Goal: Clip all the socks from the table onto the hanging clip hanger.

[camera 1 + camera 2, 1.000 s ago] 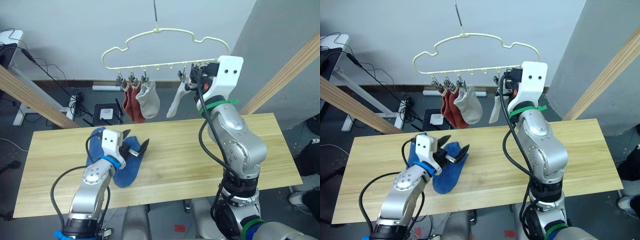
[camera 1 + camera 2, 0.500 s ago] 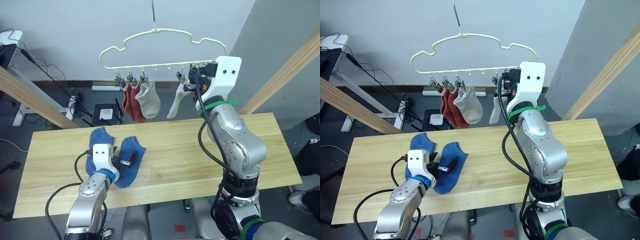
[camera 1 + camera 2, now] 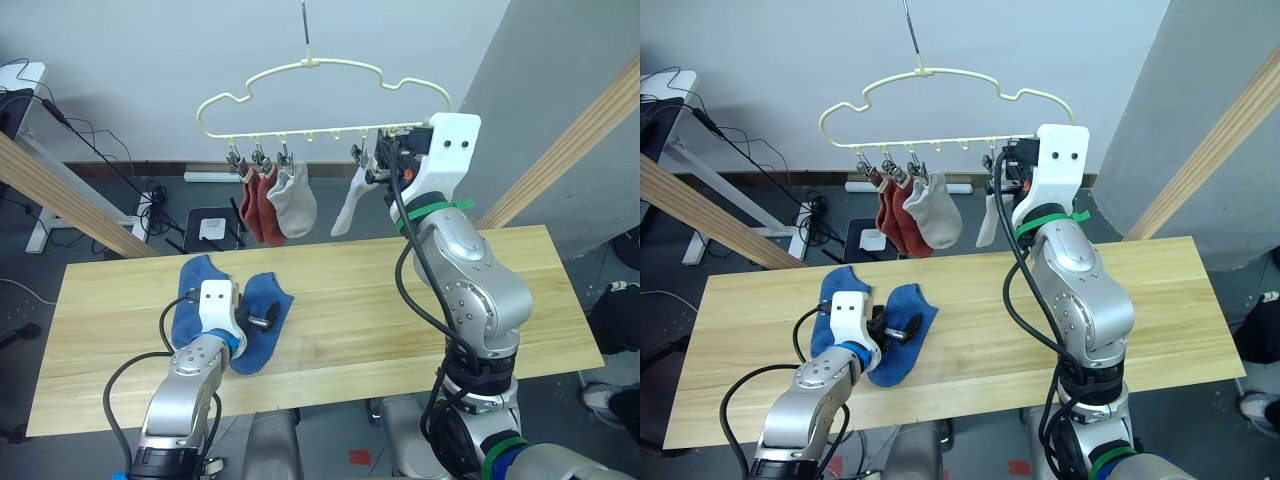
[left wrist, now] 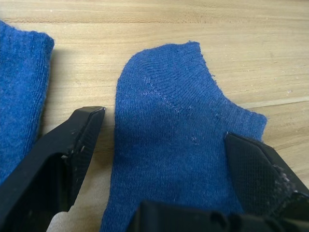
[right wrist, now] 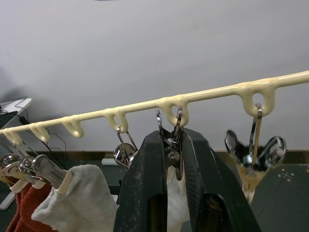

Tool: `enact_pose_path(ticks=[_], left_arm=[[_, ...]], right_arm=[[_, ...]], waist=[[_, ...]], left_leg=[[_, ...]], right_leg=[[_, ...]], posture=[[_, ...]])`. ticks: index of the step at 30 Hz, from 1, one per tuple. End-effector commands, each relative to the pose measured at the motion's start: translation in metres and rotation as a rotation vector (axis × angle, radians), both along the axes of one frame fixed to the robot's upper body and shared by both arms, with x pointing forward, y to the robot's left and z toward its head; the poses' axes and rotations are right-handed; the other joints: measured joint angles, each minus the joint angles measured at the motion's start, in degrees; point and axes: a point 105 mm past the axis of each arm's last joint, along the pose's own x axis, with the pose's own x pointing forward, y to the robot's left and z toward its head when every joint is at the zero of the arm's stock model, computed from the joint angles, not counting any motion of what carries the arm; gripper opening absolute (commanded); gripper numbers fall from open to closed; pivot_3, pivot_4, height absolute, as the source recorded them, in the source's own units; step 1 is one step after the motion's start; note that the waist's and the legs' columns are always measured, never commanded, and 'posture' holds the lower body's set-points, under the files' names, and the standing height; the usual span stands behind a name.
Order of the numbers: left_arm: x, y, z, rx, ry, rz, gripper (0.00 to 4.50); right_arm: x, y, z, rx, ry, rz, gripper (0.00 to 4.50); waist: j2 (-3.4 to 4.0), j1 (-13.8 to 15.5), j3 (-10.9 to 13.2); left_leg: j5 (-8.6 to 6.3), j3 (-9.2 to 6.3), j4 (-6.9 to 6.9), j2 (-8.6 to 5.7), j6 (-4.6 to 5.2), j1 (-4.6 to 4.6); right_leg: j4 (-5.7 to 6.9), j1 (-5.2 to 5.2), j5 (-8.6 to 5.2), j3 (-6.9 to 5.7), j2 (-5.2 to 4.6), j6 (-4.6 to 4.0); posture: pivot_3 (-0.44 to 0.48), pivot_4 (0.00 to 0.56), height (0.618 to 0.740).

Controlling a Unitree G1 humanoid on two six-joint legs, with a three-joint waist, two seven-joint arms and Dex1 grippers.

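The blue socks are soft matt knit with fine ribbing. The table is pale, smooth planked wood. The clip hanger looks coated, smooth and slightly glossy; its clips are shiny metal.
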Motion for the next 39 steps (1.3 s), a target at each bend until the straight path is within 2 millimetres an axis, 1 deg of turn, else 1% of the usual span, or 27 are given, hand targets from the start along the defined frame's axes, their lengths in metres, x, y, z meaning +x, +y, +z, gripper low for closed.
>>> enact_pose_path(ticks=[1, 3, 9, 13, 15, 16, 17, 18, 19, 20, 21, 22, 23, 25, 27, 30, 33, 36, 39], left_arm=[[-0.009, -0.005, -0.016, -0.020, 0.075, -0.025, 3.35], [-0.007, -0.006, -0.015, -0.015, 0.067, -0.048, 2.79], [0.000, -0.011, -0.003, -0.011, 0.002, -0.130, 1.22], [0.003, -0.027, 0.012, 0.014, -0.091, -0.286, 0.00], [0.007, -0.039, 0.025, -0.009, -0.158, -0.379, 0.00], [0.010, -0.053, 0.041, -0.039, -0.224, -0.476, 0.00], [0.011, -0.063, 0.052, -0.057, -0.270, -0.545, 0.00], [0.013, -0.079, 0.071, -0.072, -0.348, -0.665, 0.00], [0.013, -0.089, 0.084, -0.078, -0.401, -0.747, 0.00], [0.013, -0.094, 0.090, -0.079, -0.429, -0.793, 0.00], [0.013, -0.107, 0.096, -0.116, -0.429, -0.860, 0.00], [0.012, -0.114, 0.099, -0.143, -0.420, -0.899, 0.00], [0.014, -0.121, 0.104, -0.170, -0.426, -0.919, 0.00], [0.017, -0.128, 0.111, -0.193, -0.448, -0.930, 0.00], [0.023, -0.135, 0.119, -0.203, -0.483, -0.914, 0.00], [0.028, -0.144, 0.125, -0.229, -0.509, -0.901, 0.00], [0.035, -0.154, 0.132, -0.285, -0.520, -0.852, 0.00], [0.043, -0.160, 0.141, -0.261, -0.581, -0.827, 0.00], [0.045, -0.165, 0.150, -0.257, -0.623, -0.842, 0.00]], right_arm=[[-0.008, 0.005, 0.011, 0.012, -0.053, 0.030, 0.15], [-0.008, 0.005, 0.011, 0.013, -0.054, 0.030, 0.15], [-0.008, 0.005, 0.011, 0.015, -0.056, 0.024, 0.15], [-0.008, 0.004, 0.013, 0.014, -0.061, 0.017, 0.15], [-0.007, 0.003, 0.013, 0.011, -0.064, 0.015, 0.15], [-0.007, 0.003, 0.014, 0.011, -0.067, 0.012, 0.15], [-0.007, 0.002, 0.014, 0.011, -0.068, 0.010, 0.15], [-0.007, 0.001, 0.015, 0.010, -0.071, 0.008, 0.15], [-0.007, 0.001, 0.015, 0.010, -0.072, 0.007, 0.15], [-0.007, 0.001, 0.015, 0.009, -0.073, 0.007, 0.15], [-0.007, 0.001, 0.016, 0.009, -0.074, 0.006, 0.15], [-0.007, 0.001, 0.016, 0.009, -0.076, 0.006, 0.15], [-0.006, 0.000, 0.017, 0.009, -0.076, 0.005, 0.15], [-0.006, 0.000, 0.017, 0.007, -0.078, 0.003, 0.15], [-0.006, -0.001, 0.017, 0.005, -0.079, 0.000, 0.15], [-0.006, -0.002, 0.018, 0.004, -0.080, -0.006, 0.15], [-0.006, -0.003, 0.019, 0.003, -0.082, -0.007, 0.15], [-0.007, -0.002, 0.019, 0.004, -0.080, 0.002, 0.15], [-0.007, -0.001, 0.020, 0.005, -0.080, 0.004, 0.15]], waist=[[0.00, 0.0, 0.0], [0.00, 0.0, 0.0], [0.00, 0.0, 0.0], [0.00, 0.0, 0.0], [0.00, 0.0, 0.0], [0.00, 0.1, 0.0], [0.00, 0.2, 0.0], [0.00, 0.3, 0.0], [0.00, 0.4, 0.0], [-0.02, 0.4, 0.0], [-0.03, 0.3, 0.0], [-0.03, 0.3, 0.0], [-0.03, 0.2, 0.0], [-0.03, -0.1, 0.0], [-0.03, -0.3, 0.0], [-0.03, -0.3, 0.0], [-0.03, -0.2, 0.0], [-0.04, -0.2, 0.0], [-0.04, -0.2, 0.0]], left_leg=[[0.00, 0.00, 0.00, 0.00, 0.00, 0.00], [0.00, 0.02, 0.00, 0.00, 0.00, 0.00], [0.00, 0.01, -0.01, 0.00, 0.00, 0.00], [0.00, 0.02, -0.04, 0.00, 0.00, -0.01], [0.00, 0.03, -0.09, 0.00, 0.00, -0.02], [0.00, 0.03, -0.10, 0.00, 0.00, -0.03], [0.00, 0.02, -0.10, 0.01, 0.00, -0.04], [0.00, 0.01, -0.10, 0.00, 0.00, -0.07], [0.00, 0.01, -0.09, 0.00, 0.00, -0.08], [0.00, 0.00, -0.09, -0.02, 0.00, -0.10], [0.00, 0.00, -0.06, -0.01, 0.00, -0.12], [0.00, 0.04, -0.07, -0.02, 0.00, -0.12], [0.00, 0.05, -0.08, -0.02, 0.00, -0.12], [-0.01, 0.07, -0.09, -0.02, 0.01, -0.12], [-0.01, 0.01, -0.13, -0.01, 0.02, -0.12], [-0.01, -0.05, -0.19, 0.00, 0.02, -0.12], [-0.01, -0.01, -0.15, -0.02, 0.02, -0.13], [-0.01, -0.03, -0.11, -0.03, 0.02, -0.13], [-0.01, -0.04, -0.11, -0.03, 0.02, -0.12]], right_leg=[[0.00, 0.00, 0.00, 0.00, 0.00, 0.00], [-0.01, 0.00, 0.00, 0.01, 0.00, 0.00], [-0.02, 0.00, -0.01, 0.00, 0.00, 0.01], [-0.07, -0.01, -0.01, 0.01, 0.00, 0.01], [-0.12, -0.01, 0.00, 0.00, -0.01, 0.00], [-0.14, -0.01, 0.01, -0.01, -0.01, -0.02], [-0.15, -0.01, 0.01, -0.02, -0.01, -0.03], [-0.16, -0.02, 0.02, -0.04, -0.01, -0.04], [-0.17, -0.02, 0.03, -0.04, -0.02, -0.05], [-0.18, -0.01, 0.03, -0.06, -0.03, -0.05], [-0.19, -0.01, 0.05, -0.06, -0.02, -0.08], [-0.22, 0.01, 0.07, -0.02, -0.02, -0.11], [-0.23, 0.01, 0.08, -0.01, -0.02, -0.13], [-0.24, 0.01, 0.08, 0.01, -0.02, -0.13], [-0.23, -0.02, 0.09, -0.01, 0.02, -0.15], [-0.24, -0.03, 0.09, -0.05, 0.04, -0.16], [-0.24, -0.01, 0.08, -0.03, 0.01, -0.14], [-0.22, 0.00, 0.06, -0.05, 0.01, -0.10], [-0.19, 0.00, 0.06, -0.05, 0.02, -0.10]], posture=[[-0.156, 0.340, 0.740], [-0.157, 0.341, 0.740], [-0.159, 0.335, 0.740], [-0.159, 0.335, 0.740], [-0.160, 0.333, 0.740], [-0.162, 0.332, 0.740], [-0.162, 0.332, 0.740], [-0.162, 0.332, 0.740], [-0.162, 0.332, 0.740], [-0.163, 0.330, 0.740], [-0.165, 0.329, 0.740], [-0.165, 0.329, 0.740], [-0.168, 0.329, 0.740], [-0.168, 0.329, 0.740], [-0.175, 0.330, 0.740], [-0.177, 0.329, 0.740], [-0.182, 0.331, 0.740], [-0.182, 0.331, 0.740], [-0.182, 0.336, 0.740]])
